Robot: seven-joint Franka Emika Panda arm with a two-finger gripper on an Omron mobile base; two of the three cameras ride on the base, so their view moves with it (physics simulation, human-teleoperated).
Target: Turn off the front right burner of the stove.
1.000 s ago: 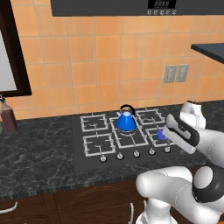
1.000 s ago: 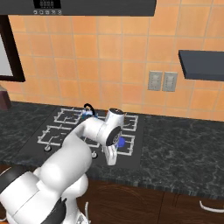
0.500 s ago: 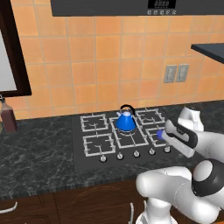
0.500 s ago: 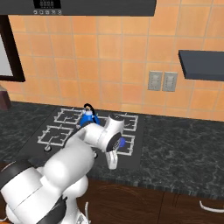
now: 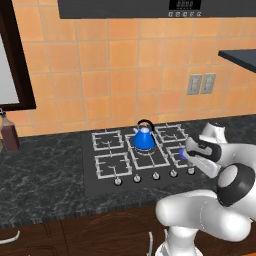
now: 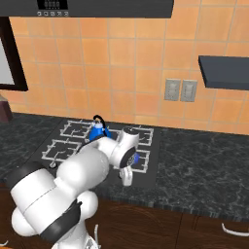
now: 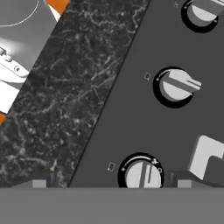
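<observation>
Hovering spread fingers [image 7: 107, 181] just above a stove [image 7: 144, 48] knob [image 7: 142, 174].

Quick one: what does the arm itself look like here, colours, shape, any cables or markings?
Glossy white arm built of rounded, bulbous segments, with dark grey to black bands and round caps at the joints. The gripper ends in small dark jaws on a white hand. No cables or markings are visible.

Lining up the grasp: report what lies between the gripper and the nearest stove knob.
Nothing, by the hand view: the nearest silver knob already sits between the finger tips of the open gripper, with bare black stove surface around it.
</observation>
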